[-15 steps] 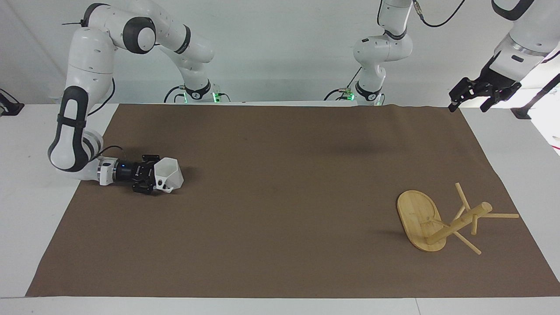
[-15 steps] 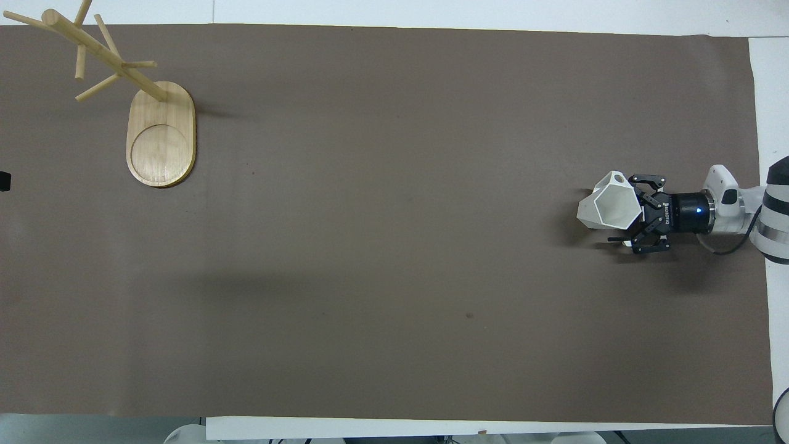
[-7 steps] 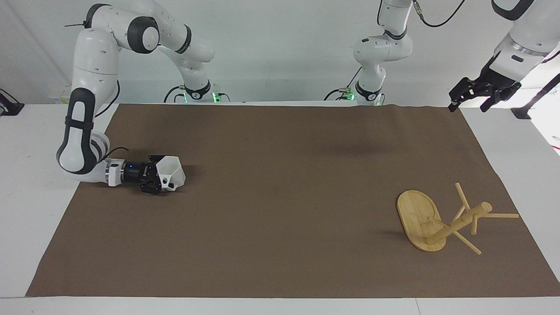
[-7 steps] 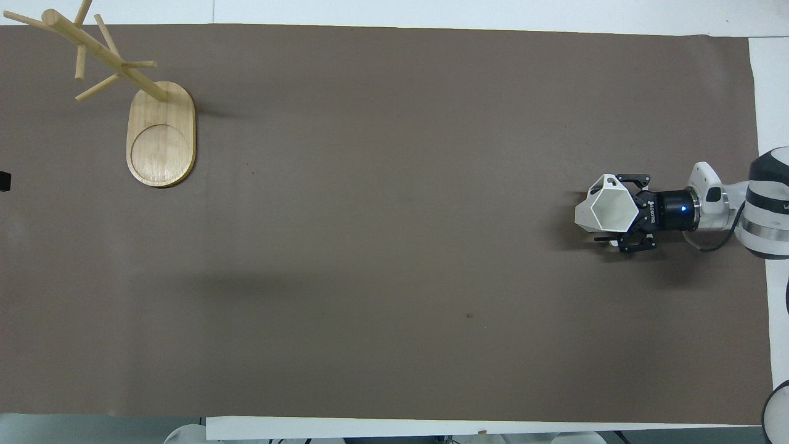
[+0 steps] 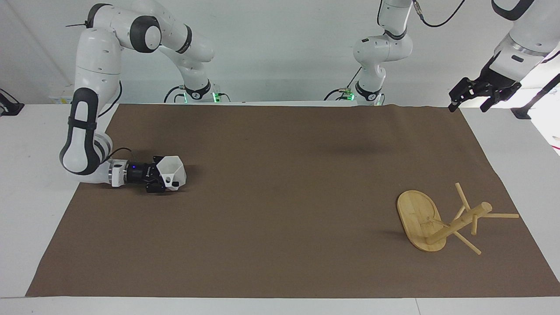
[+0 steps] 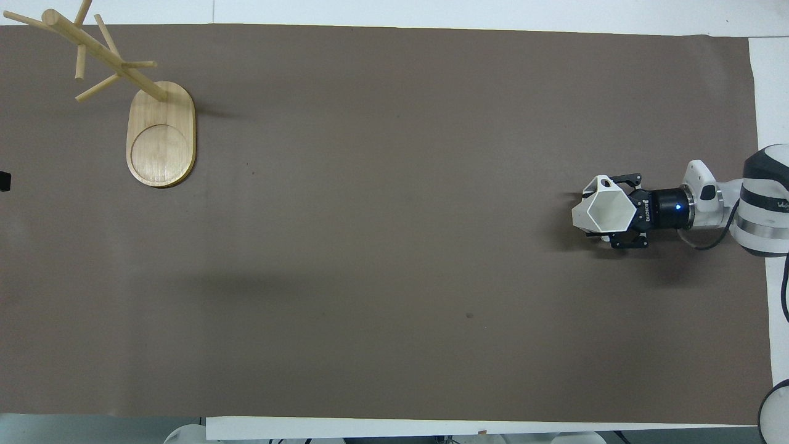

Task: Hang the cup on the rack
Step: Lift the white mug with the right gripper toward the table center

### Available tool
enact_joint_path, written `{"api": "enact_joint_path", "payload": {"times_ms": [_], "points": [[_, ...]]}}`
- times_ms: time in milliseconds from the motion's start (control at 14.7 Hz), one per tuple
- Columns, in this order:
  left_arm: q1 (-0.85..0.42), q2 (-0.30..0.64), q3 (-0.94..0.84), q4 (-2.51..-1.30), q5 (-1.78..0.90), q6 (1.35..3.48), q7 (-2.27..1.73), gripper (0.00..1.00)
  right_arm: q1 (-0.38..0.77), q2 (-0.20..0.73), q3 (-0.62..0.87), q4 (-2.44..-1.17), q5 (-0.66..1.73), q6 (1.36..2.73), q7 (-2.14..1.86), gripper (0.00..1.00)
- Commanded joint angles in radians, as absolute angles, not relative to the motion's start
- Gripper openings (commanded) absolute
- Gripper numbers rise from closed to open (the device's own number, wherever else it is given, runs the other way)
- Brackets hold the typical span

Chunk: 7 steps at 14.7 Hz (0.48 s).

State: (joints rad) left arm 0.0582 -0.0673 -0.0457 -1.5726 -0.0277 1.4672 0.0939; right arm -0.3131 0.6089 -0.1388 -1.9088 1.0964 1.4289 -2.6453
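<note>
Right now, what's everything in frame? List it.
cup: 1, white, faceted, mouth up, at the right arm's end of the table, held in the right pincer
rack: 1, light bamboo, oval base with a post and thin pegs, standing at the left arm's end of the table, not touching the cup
mat: 1, brown, covering most of the table
table: 1, white, showing around the mat's edges
right pincer: 1, black, low over the mat, shut on the cup
left pincer: 1, black, raised over the mat's corner at the left arm's end, open, waiting
</note>
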Motion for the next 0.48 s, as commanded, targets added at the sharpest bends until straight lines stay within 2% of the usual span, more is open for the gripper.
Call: {"api": "enact_joint_path", "payload": {"times_ms": [0, 205, 409], "points": [[0.049, -0.092, -0.035, -1.600, -0.023, 1.477, 0.106, 1.00, -0.273, 0.574, -0.130, -1.939, 1.120, 1.453, -2.625, 0.27], [0.045, -0.084, -0.037, -1.588, -0.023, 1.511, 0.106, 1.00, -0.177, 0.516, -0.126, -1.936, 1.221, 1.489, -2.530, 0.27], [0.040, -0.089, -0.037, -1.585, -0.023, 1.519, 0.098, 1.00, -0.010, 0.470, -0.126, -1.930, 1.366, 1.572, -2.398, 0.27]]}}
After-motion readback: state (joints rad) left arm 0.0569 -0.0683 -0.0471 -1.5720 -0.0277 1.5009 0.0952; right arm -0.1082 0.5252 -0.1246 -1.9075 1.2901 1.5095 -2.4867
